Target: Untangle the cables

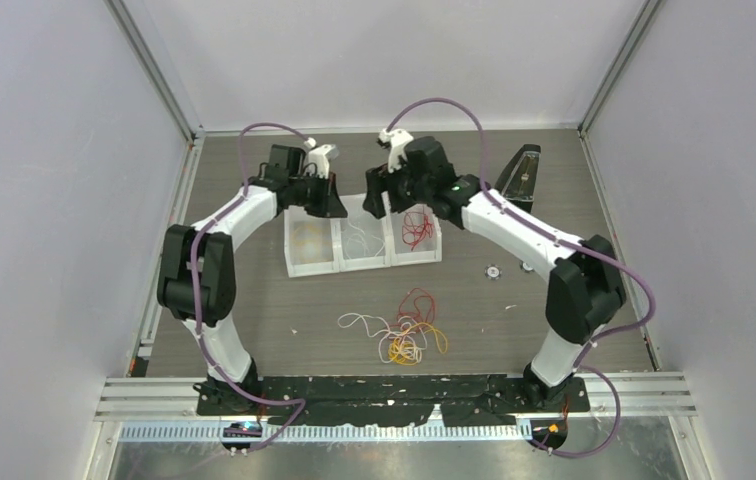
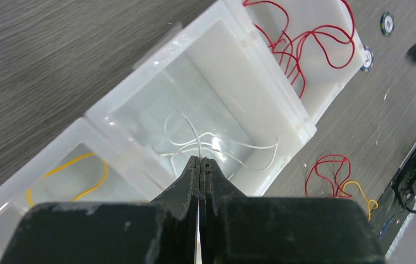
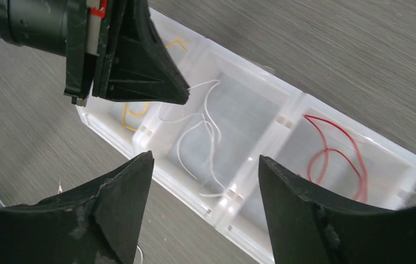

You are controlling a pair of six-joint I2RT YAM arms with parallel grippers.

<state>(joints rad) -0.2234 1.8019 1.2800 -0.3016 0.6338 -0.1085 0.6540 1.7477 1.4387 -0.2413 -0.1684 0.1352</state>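
A tangle of red, white and yellow-orange cables lies on the table in front of a row of three white bins. The left bin holds a yellow cable, the middle bin holds white cables, and the right bin holds red cables. My left gripper is shut on a white cable and hangs over the middle bin. That cable runs between the jaws and sticks out past the tips. My right gripper is open and empty above the bins' edge, close to the left gripper.
Two small round pieces lie right of the bins. A dark wedge-shaped object stands at the back right. Walls with metal rails enclose the table on three sides.
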